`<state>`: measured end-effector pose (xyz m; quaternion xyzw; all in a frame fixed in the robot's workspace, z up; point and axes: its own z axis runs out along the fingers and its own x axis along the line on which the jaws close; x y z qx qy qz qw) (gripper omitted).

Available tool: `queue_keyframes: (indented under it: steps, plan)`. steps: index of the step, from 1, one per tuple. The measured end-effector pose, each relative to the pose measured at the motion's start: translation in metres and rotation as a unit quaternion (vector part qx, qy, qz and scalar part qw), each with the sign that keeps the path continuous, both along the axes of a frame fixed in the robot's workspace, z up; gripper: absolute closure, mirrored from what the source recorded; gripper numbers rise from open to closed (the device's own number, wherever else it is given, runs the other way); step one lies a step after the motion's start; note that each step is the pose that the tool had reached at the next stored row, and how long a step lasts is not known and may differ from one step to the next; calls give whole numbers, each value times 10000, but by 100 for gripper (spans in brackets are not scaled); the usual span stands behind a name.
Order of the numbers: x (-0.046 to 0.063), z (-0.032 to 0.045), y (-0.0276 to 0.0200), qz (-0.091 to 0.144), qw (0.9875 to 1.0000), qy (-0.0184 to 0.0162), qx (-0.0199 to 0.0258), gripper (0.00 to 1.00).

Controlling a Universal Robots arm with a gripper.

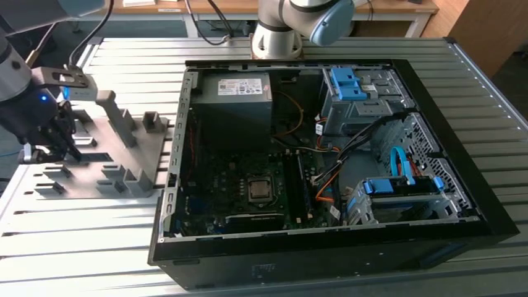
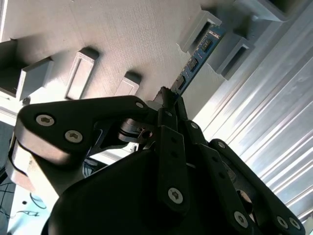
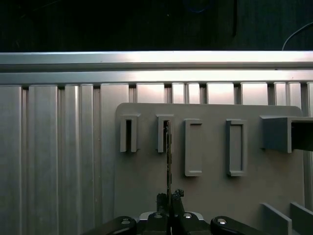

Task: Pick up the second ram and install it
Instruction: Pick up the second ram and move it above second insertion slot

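- Blue-green and thin, the long circuit-board stick with a row of small dark chips, the second ram, is at the grey plastic fixture plate. That is on the exterior view's left, well apart from the open black computer case.
- In the second wrist view its far end lies between two grey fixture blocks. I cannot tell if it rests in the slot or is just out of it.
- The black gripper has its fingers pressed together on the near end of the stick, pinching its two flat faces.
- In the first wrist view the stick is seen edge-on, straight in line with the fingers.
- I judge it very light and stiff, but fragile: a sideways bend may crack it, and the chips and the contact edge should not be squeezed or scraped.
- A short end of bare board seems the right place to hold. The faces look smooth, so a slanted pull could let it slip.
- The pale marks on the stick are too small to read. A white label on the grey power supply box carries print that I cannot make out.
- All of this stands on the ribbed aluminium counter.
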<state>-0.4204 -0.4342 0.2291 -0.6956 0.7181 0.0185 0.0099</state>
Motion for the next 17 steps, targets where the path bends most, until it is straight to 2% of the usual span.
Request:
queue_keyframes:
  steps: [17]
  plan:
    - [0, 122, 0, 0, 10000, 0, 0, 86]
